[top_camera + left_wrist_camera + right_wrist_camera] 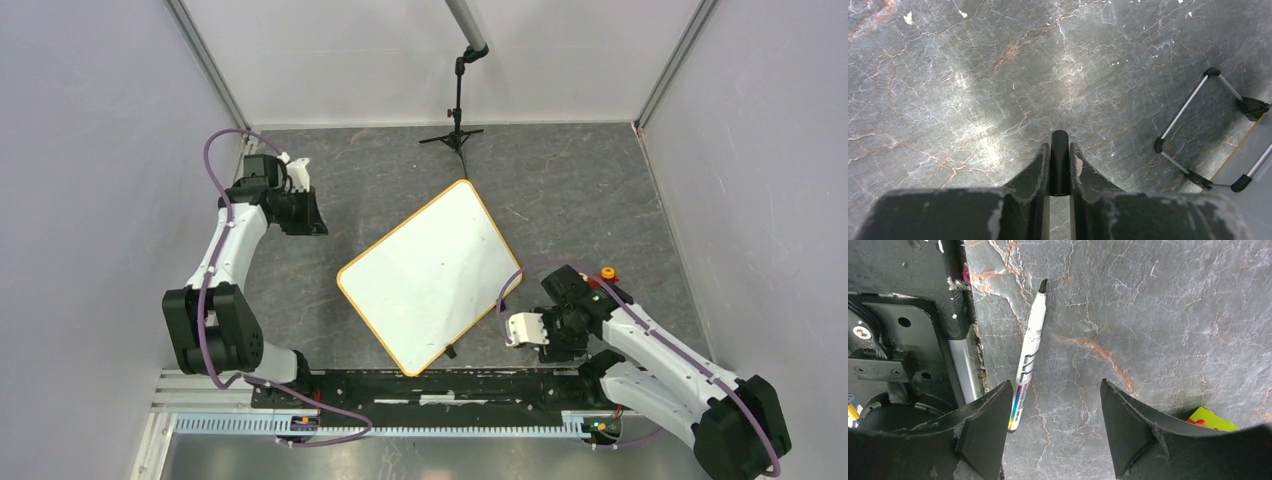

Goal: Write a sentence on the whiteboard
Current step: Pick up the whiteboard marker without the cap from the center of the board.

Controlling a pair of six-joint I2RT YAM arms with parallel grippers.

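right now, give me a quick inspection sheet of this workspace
surface: grey marbled table, veined, a few white flecks
job's things: whiteboard sits askew mid-table, no lettering seen on it; uncapped marker lies on the table by the near rail
clutter: red-and-orange toy beside the right arm
grippers: left gripper shut on a small black cylinder, maybe the marker's cap; right gripper open over the marker, not holding it
cables: purple cable along each arm; the right one loops close to the whiteboard's edge
surroundings: black tripod at the far side; grey wall panels around
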